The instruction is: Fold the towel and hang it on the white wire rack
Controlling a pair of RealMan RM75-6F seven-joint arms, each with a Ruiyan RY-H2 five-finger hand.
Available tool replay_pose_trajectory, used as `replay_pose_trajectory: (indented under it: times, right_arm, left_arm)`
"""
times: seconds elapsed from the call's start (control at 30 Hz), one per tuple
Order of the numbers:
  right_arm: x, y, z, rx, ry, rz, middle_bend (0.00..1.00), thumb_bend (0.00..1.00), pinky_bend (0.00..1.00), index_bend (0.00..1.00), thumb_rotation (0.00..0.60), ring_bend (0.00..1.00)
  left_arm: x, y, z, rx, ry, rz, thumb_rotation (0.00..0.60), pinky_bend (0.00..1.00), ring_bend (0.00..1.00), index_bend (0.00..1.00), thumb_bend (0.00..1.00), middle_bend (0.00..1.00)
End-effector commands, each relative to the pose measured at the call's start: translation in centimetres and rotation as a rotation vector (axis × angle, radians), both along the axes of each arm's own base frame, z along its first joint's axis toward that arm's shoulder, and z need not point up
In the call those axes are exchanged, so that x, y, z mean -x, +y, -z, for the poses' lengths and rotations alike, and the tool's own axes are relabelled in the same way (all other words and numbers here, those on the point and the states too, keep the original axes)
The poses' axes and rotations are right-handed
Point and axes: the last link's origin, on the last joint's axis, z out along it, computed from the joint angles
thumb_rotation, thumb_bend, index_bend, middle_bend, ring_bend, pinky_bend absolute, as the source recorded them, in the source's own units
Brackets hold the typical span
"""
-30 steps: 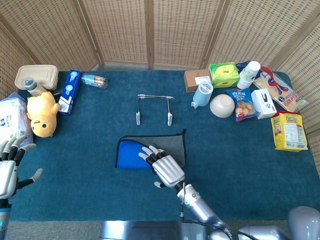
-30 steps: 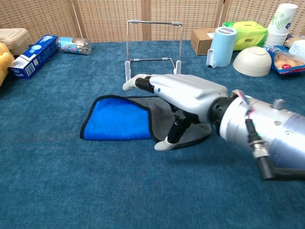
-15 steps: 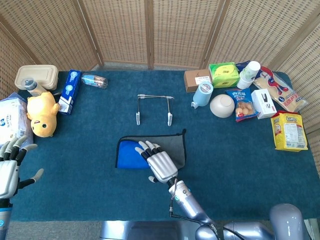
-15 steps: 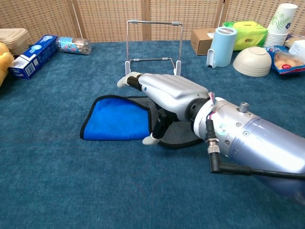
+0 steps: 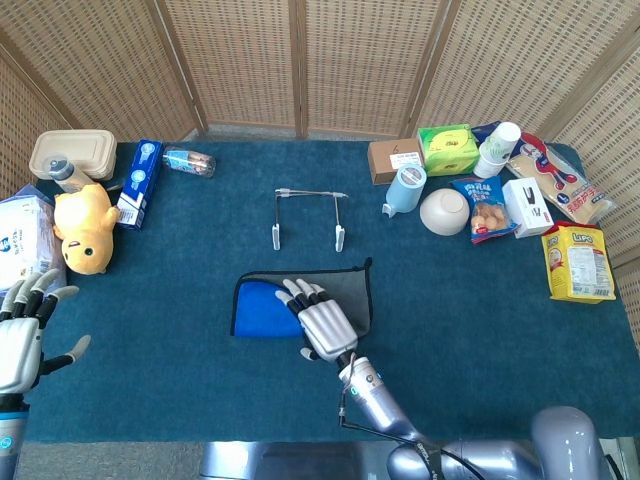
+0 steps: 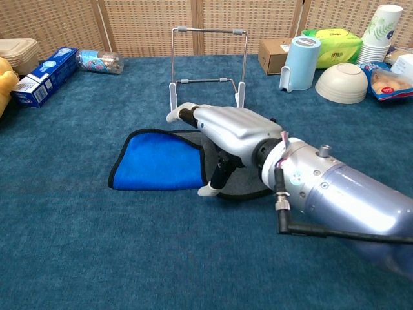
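The towel (image 5: 262,308) is lying flat under the right hand (image 5: 321,322), its blue flap showing to the hand's left and the grey side running beneath the palm and out to its right. Over the last second that hand has been sliding leftward above the cloth and is now easing slightly back, fingers spread flat and holding nothing; it is hovering over the half-made fold, so folding is underway but not finished. The rack (image 5: 307,215) is standing just beyond the fingertips, bare, with hanging not yet begun. The left hand (image 5: 22,335) is hovering far off to the left at the bench (image 5: 480,320) edge, fingers apart and empty, near the duck (image 5: 83,226).
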Motion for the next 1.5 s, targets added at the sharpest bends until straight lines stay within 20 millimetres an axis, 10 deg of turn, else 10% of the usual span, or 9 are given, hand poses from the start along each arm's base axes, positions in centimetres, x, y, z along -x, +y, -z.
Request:
replay_pose_trajectory:
  times: [0.03,1.0,1.5]
  right_arm:
    - [-0.3,-0.1,0.3,0.003,-0.001,-0.001,0.03,0.11,0.14,0.0,0.6,0.0]
    - [3.6,-3.2,-0.4,0.166,0.136,-0.018,0.03,0.17,0.14,0.0,0.6,0.01]
    - [2.3,-1.0,-0.6,0.094,0.109,0.035,0.04,0.17,0.14,0.0,0.6,0.04]
  left_arm:
    - [0.0,0.0,0.0,0.001,0.001,-0.001,0.6,0.0,0.0,0.26,0.33,0.1]
    - [-0.8,0.3,0.5,0.008,-0.002,0.018,0.6,0.0,0.0,0.25,0.33,0.1]
    - [-1.1,0.5,0.8,0.02,-0.007,0.028,0.6,0.0,0.0,0.25,0.33,0.1]
